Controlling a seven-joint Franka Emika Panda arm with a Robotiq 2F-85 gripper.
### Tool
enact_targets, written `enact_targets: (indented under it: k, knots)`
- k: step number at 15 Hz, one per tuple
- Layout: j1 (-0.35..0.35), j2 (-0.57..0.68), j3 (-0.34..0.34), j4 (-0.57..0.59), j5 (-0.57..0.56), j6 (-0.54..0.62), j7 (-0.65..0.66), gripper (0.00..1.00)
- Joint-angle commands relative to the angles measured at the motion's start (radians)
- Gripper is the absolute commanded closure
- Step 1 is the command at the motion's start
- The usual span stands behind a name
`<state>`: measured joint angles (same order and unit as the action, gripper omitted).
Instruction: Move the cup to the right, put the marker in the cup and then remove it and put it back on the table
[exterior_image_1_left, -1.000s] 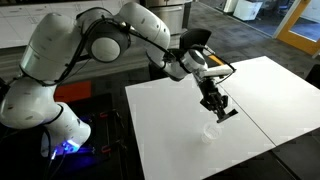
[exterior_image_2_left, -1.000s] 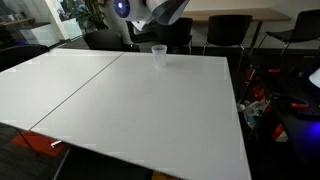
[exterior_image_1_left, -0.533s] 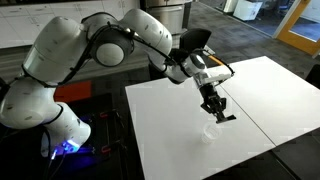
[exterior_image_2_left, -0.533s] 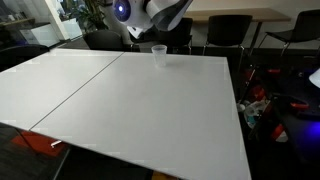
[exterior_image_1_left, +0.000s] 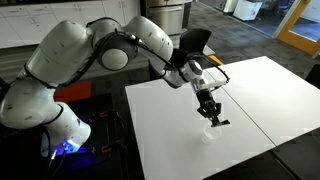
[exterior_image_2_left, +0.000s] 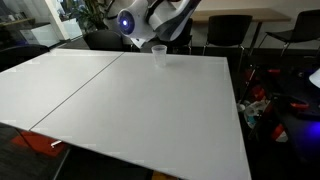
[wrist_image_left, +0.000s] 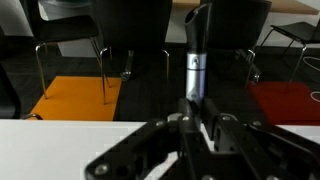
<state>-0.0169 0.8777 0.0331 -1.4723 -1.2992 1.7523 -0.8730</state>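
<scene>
**Inspector:** What is threatening the job from here?

**Assessor:** The arm (exterior_image_1_left: 100, 50) is reaching over the desk (exterior_image_2_left: 150, 110). The claw (exterior_image_1_left: 212, 116) is gripping the marker (wrist_image_left: 195, 65) near one end, jaws closed on it. It is hovering right over the cup (exterior_image_2_left: 158, 52), which is standing upright on the panel nearer the robot. The cup is looking light, so I am judging that a brush from claw or marker is liable to be tipping or skidding it. The marker is sticking far out of the jaws. A release off centre is risking a strike on the rim and a roll across the desk. Whether the tip is inside the rim, I cannot tell.

**Inspector:** And the surroundings?

**Assessor:** The room is looking like an office. Dark chairs (exterior_image_2_left: 225, 35) are standing behind the desk, and an orange floor patch (wrist_image_left: 75, 95) is showing beyond. The desk is presenting a plain white top, with a thin seam (exterior_image_2_left: 75, 93) splitting it in two.
</scene>
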Motion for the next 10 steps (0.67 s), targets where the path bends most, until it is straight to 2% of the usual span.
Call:
enact_targets:
  k: [1,10]
  knots:
    - [0.002,0.035,-0.007,0.032,0.021,0.028,0.021,0.96]
    - [-0.004,0.105,-0.012,0.086,0.035,0.076,0.049,0.96]
